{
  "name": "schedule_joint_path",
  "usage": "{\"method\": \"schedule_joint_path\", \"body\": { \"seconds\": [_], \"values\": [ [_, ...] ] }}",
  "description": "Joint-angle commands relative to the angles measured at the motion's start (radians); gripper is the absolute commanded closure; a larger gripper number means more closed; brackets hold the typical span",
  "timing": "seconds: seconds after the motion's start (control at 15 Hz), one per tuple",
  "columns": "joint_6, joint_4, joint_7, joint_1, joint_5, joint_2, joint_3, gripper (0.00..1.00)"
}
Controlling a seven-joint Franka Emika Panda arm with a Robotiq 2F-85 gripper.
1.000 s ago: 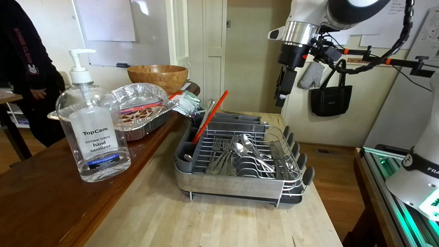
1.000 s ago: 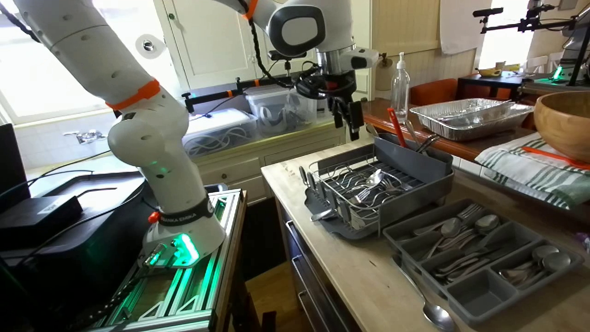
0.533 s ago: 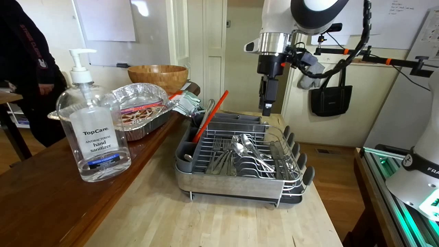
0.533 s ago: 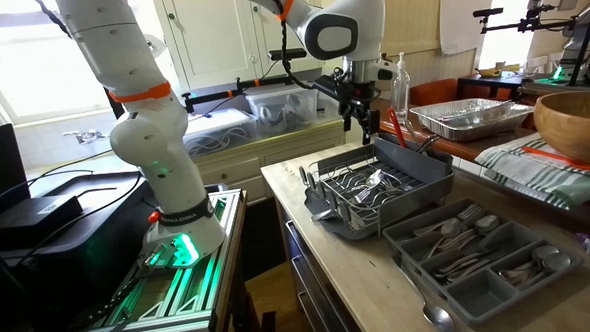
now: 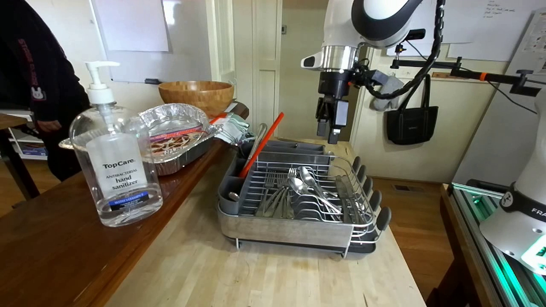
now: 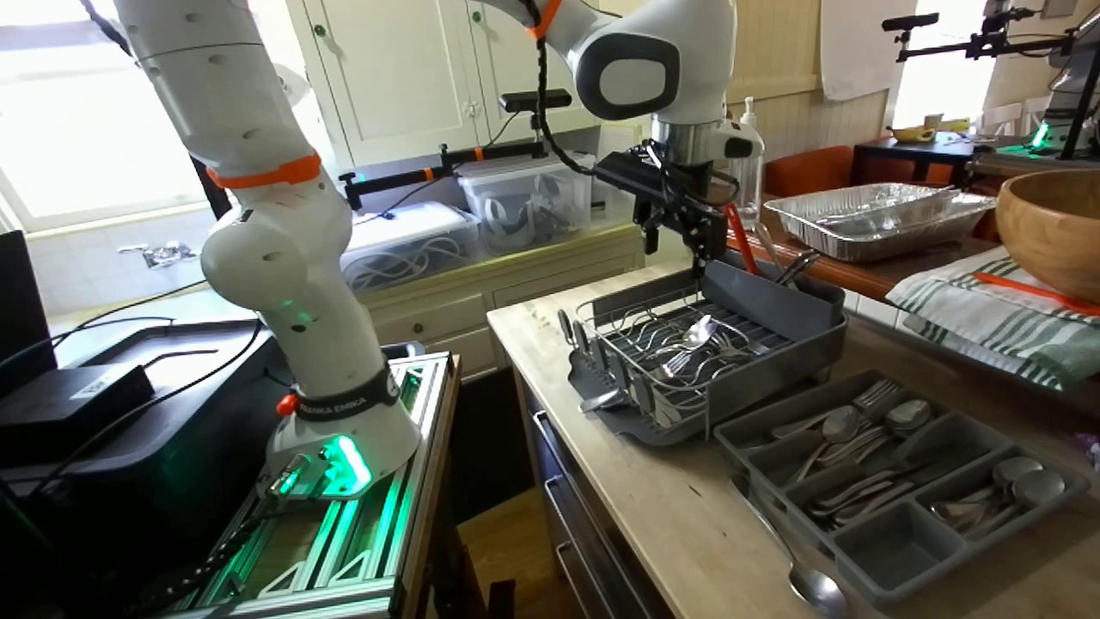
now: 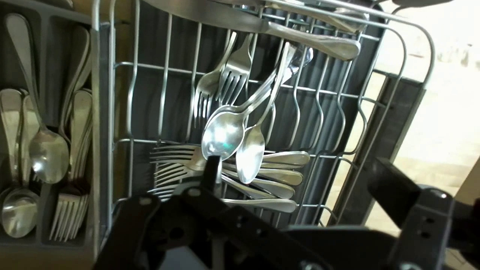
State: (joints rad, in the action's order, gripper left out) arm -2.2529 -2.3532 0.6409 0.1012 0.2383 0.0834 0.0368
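Note:
My gripper (image 7: 298, 170) is open and empty, its black fingers wide apart. In both exterior views the gripper (image 5: 328, 133) points down above the far end of the grey and steel dish rack (image 5: 290, 230). Below the jaws in the wrist view lie overlapping silver spoons (image 7: 223, 135), with several forks (image 7: 178, 170) under them. Two more forks (image 7: 235, 77) and a knife (image 7: 313, 41) lie farther up in the rack. No cutlery looks held. A grey cutlery tray (image 6: 898, 533) with spoons, forks and knives stands beside the rack; it also shows in the wrist view (image 7: 45, 56).
An orange-handled utensil (image 5: 262, 145) stands up from the rack's side holder. A loose large spoon (image 6: 816, 591) lies beside the tray. A raised wooden ledge (image 5: 85, 260) bears a sanitizer bottle (image 5: 123, 170), foil trays (image 6: 868, 232) and a wooden bowl (image 5: 196, 96).
My gripper has moved slightly down and sideways above the rack's far end and turned, so both fingers show apart. The cutlery has not moved. A person at the side shifted slightly.

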Motion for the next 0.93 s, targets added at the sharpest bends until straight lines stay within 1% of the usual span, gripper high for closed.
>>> {"method": "schedule_joint_path", "body": {
  "seconds": [0.0, 0.13, 0.2, 0.27, 0.33, 0.4, 0.6, 0.67, 0.73, 0.87],
  "values": [
    [0.041, 0.041, 0.271, -0.019, 0.128, -0.078, 0.009, 0.00],
    [0.088, 0.067, 0.399, -0.039, 0.210, -0.125, 0.007, 0.00],
    [0.112, 0.081, 0.434, -0.052, 0.236, -0.147, 0.003, 0.00],
    [0.132, 0.100, 0.434, -0.065, 0.253, -0.174, 0.000, 0.00],
    [0.130, 0.123, 0.362, -0.077, 0.240, -0.208, -0.002, 0.00],
    [0.087, 0.057, 0.375, -0.072, 0.213, -0.132, -0.018, 0.00],
    [0.096, 0.097, 0.370, -0.095, 0.215, -0.190, -0.021, 0.00],
    [0.062, 0.099, 0.355, -0.099, 0.225, -0.197, -0.022, 0.00],
    [0.057, 0.118, 0.355, -0.105, 0.241, -0.213, -0.025, 0.00],
    [0.033, 0.147, 0.380, -0.116, 0.268, -0.238, -0.032, 0.00]
  ]
}}
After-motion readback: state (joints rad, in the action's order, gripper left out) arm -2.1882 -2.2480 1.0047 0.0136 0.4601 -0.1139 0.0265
